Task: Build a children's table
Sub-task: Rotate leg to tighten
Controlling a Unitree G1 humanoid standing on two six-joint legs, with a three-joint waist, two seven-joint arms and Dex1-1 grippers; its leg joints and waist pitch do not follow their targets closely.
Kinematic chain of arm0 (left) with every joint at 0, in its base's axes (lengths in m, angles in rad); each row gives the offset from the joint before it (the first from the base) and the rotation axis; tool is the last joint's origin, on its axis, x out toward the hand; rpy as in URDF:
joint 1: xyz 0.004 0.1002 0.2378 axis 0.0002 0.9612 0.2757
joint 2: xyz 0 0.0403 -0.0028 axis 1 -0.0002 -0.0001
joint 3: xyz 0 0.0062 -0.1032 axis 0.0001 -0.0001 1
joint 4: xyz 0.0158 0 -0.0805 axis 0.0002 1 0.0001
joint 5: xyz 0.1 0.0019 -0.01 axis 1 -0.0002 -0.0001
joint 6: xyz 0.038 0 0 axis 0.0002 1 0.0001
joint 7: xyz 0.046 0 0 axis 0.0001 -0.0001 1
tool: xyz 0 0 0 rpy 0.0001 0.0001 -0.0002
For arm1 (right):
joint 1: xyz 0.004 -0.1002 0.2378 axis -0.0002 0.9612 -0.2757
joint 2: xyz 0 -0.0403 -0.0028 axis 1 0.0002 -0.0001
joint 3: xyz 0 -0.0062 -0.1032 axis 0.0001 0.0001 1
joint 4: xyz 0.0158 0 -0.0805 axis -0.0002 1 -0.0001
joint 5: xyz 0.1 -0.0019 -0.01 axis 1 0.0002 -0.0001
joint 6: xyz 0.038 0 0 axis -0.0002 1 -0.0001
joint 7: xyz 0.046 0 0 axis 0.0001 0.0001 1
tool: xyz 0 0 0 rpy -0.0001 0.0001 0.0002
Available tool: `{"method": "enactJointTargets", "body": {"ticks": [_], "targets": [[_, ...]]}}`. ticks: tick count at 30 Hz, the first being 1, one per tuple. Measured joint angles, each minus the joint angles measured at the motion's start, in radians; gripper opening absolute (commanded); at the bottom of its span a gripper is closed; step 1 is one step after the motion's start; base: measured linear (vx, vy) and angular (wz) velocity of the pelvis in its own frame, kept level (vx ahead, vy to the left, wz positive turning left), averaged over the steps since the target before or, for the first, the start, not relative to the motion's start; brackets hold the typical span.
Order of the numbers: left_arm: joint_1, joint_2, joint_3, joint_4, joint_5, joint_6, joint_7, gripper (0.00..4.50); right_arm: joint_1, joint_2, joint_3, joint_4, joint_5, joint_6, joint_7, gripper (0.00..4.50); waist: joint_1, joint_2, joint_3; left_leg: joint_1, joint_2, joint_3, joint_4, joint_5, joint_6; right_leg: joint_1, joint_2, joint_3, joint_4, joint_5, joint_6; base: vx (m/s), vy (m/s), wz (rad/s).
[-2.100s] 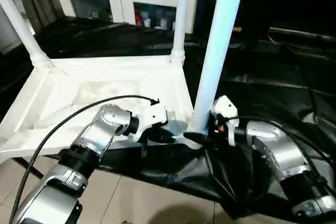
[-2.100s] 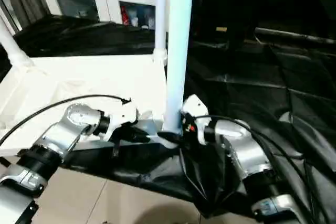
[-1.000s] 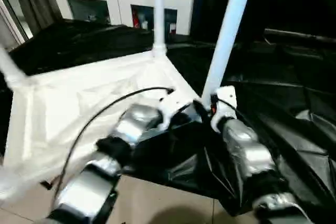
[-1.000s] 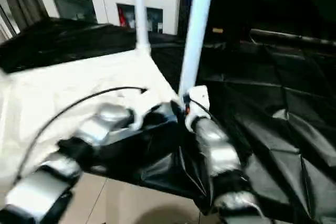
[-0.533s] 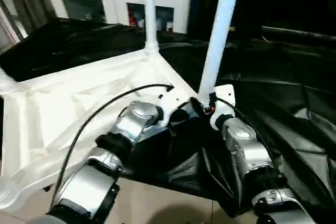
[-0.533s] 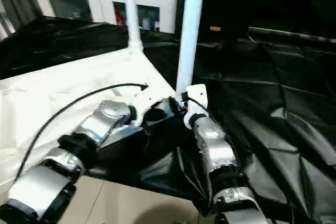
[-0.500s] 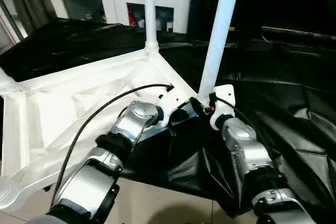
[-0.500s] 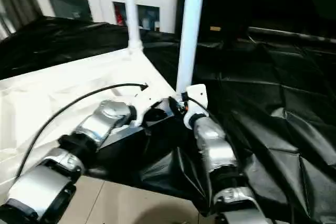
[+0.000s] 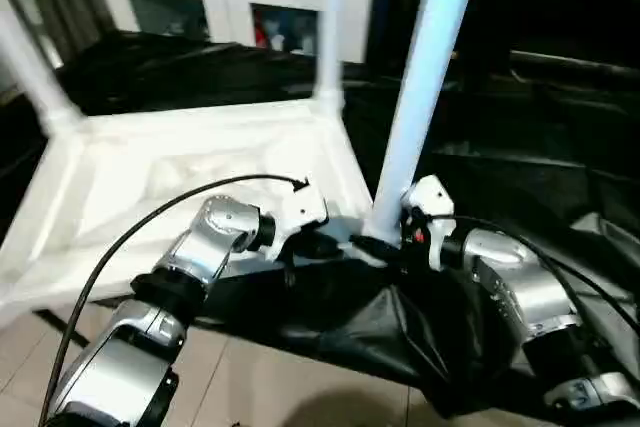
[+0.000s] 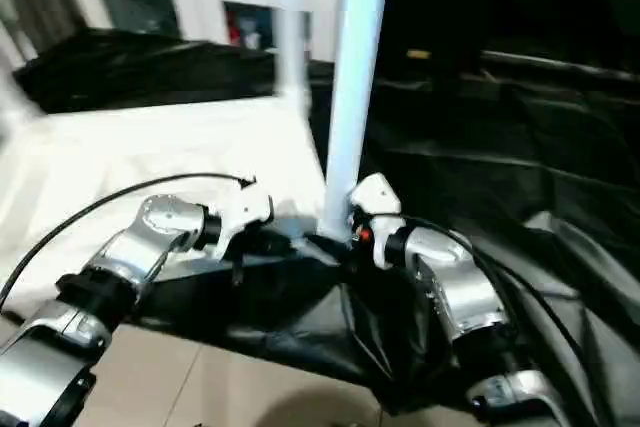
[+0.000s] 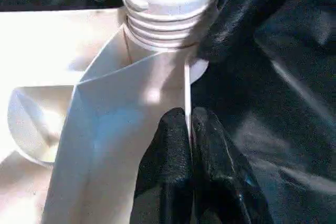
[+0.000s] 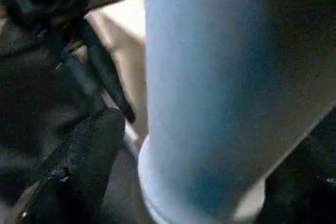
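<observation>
The children's table is seen upside down on the black-draped table, its near edge along that table's near edge, legs pointing up. A far-left leg and a far leg stand at the far corners. The left gripper is clamped shut on the thin rim wall of the top, just beside the ribbed corner socket. The near-right leg is seated in that socket. The right gripper is set at the leg's base, its fingers spread on either side of the tube. Bare black cloth is left to the right; floor tiles lie below the near edge.
</observation>
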Motion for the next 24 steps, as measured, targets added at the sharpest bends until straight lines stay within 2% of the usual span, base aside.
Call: {"method": "enactJointTargets", "body": {"ticks": [3,7,8,10,12,15,18,24], "targets": [[0.014,0.016,-0.002,-0.020,-0.003,-0.010,-0.033,0.00,0.013,-0.039,0.024,-0.019,-0.014,0.000,0.048,3.91,0.006,0.000,0.000,0.000,0.001,0.000,-0.001,0.000,0.000,0.000,0.000,0.000,0.000,-0.001,0.001,0.000,0.000,0.00],[0.018,0.024,-0.002,-0.029,-0.005,-0.010,-0.038,0.00,0.013,-0.036,0.026,-0.019,-0.023,0.000,0.049,3.91,0.005,0.000,0.000,0.000,0.001,0.000,0.000,0.000,0.000,0.000,0.001,0.000,0.000,-0.001,0.001,0.000,0.000,0.00],[0.019,0.025,-0.002,-0.030,-0.005,-0.009,-0.037,0.00,0.013,-0.031,0.025,-0.019,-0.022,0.000,0.048,3.66,0.005,0.000,0.000,0.000,0.001,0.000,0.000,0.000,0.000,0.000,0.000,0.000,0.000,-0.001,0.001,0.000,0.000,0.00],[0.019,0.026,-0.002,-0.031,-0.005,-0.008,-0.038,0.00,0.013,-0.026,0.024,-0.019,-0.020,0.001,0.045,3.66,0.005,0.000,0.000,0.000,0.001,0.000,0.000,0.000,0.000,0.000,0.000,0.000,0.000,-0.001,0.001,0.000,0.000,0.00],[0.024,0.028,-0.002,-0.040,-0.005,-0.006,-0.038,0.00,0.013,-0.026,0.022,-0.019,-0.014,0.010,0.046,3.29,0.005,0.000,0.000,0.000,0.001,0.000,-0.001,0.000,0.000,0.000,0.001,0.000,0.000,-0.001,0.001,0.000,0.000,0.00],[0.028,0.028,-0.001,-0.047,-0.005,-0.004,-0.043,0.00,0.013,-0.027,0.021,-0.019,-0.009,0.017,0.045,3.18,0.005,0.000,0.000,0.000,0.001,0.000,-0.001,0.000,0.000,0.000,0.001,0.000,0.000,-0.001,0.001,0.000,0.000,0.00],[0.028,0.028,-0.001,-0.047,-0.006,0.002,-0.044,0.00,0.013,-0.027,0.021,-0.020,-0.009,0.019,0.046,2.87,0.005,0.000,0.000,0.000,0.001,0.000,-0.001,0.000,0.000,0.000,0.001,0.000,0.000,-0.001,0.001,0.000,0.000,0.00],[0.028,0.029,-0.001,-0.049,-0.008,0.010,-0.049,0.00,0.020,-0.026,0.018,-0.027,-0.007,0.022,0.046,2.76,0.006,0.000,0.000,0.000,0.001,0.000,0.000,0.000,0.000,0.000,0.001,0.000,0.000,-0.001,0.001,0.000,0.000,0.00]]}}
